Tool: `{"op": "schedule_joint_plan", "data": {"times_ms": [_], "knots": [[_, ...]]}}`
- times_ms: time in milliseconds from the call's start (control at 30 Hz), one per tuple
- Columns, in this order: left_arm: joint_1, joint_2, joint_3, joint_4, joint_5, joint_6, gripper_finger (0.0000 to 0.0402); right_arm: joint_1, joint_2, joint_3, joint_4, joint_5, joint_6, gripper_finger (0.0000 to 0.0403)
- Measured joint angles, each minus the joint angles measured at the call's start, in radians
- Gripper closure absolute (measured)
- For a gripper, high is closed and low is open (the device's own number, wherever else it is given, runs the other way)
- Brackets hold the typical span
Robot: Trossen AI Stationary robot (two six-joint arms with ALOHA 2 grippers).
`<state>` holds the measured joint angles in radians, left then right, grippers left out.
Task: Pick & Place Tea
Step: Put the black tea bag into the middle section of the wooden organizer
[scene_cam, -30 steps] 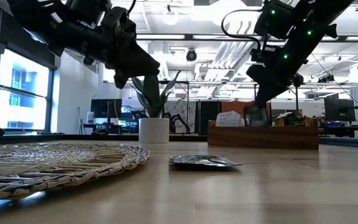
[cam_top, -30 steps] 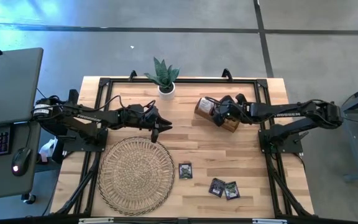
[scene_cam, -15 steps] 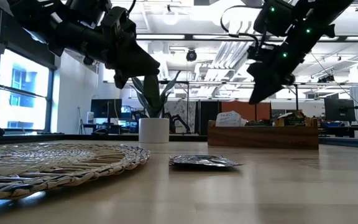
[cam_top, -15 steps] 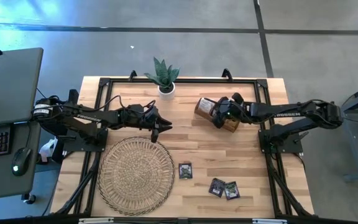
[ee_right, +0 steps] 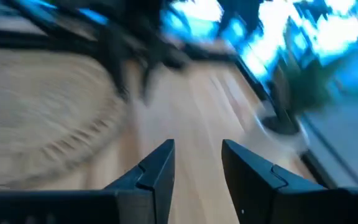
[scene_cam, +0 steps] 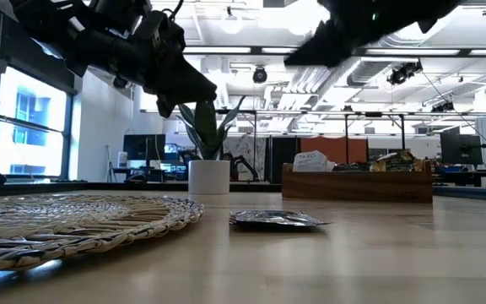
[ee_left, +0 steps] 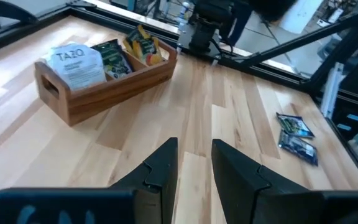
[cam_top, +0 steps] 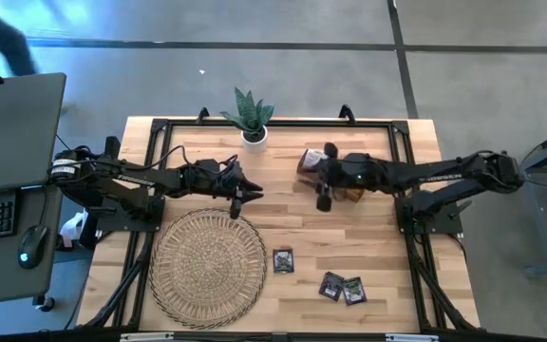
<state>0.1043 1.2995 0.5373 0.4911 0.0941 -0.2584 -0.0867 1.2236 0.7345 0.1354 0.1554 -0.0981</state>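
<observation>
Three dark tea sachets (cam_top: pixel 283 260), (cam_top: pixel 330 285), (cam_top: pixel 353 291) lie flat on the table near its front edge. More sachets (ee_left: pixel 114 56) stand upright in the compartments of the wooden tray (ee_left: pixel 120 81), which sits at the far right of centre (cam_top: pixel 304 163). My right gripper (cam_top: pixel 311 179) hovers well above the table beside the tray, pointing toward the table's left, open and empty (ee_right: pixel 197 168). My left gripper (cam_top: pixel 245 195) hangs over the far edge of the woven mat (cam_top: pixel 207 268), also open with nothing between its fingers (ee_left: pixel 194 165).
A potted plant (cam_top: pixel 253 119) stands at the far edge, between the two arms. The round woven mat fills the near left of the table. Bare wood lies between the mat, the tray and the loose sachets. A black frame (cam_top: pixel 283 123) borders the table.
My right gripper has risen out of the tray and swung toward the table's left. It has tipped from pointing steeply down to nearly level and has rolled. The tray and the sachets have stayed where they were.
</observation>
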Motion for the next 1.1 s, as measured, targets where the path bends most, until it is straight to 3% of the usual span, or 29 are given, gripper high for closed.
{"op": "schedule_joint_plan", "data": {"times_ms": [233,433,567,900,1100], "knots": [[0.0,0.0,0.0,0.0,0.048,0.0,0.0303,0.056,0.001,0.0,0.248,-0.238,-0.119,0.0274],[0.0,0.0,0.0,0.0,0.048,-0.011,0.0303,0.066,0.007,0.0,0.427,-0.375,-0.004,0.0274],[0.0,0.0,0.0,0.006,0.048,-0.012,0.0303,0.101,0.045,0.0,0.438,-0.358,0.055,0.0274],[0.0,0.0,0.0,0.009,0.047,-0.038,0.0303,0.267,0.245,0.007,0.462,-0.167,0.161,0.0274],[0.0,0.0,0.0,0.011,0.045,-0.038,0.0303,0.342,0.355,0.158,0.302,-0.137,0.179,0.0274]]}}
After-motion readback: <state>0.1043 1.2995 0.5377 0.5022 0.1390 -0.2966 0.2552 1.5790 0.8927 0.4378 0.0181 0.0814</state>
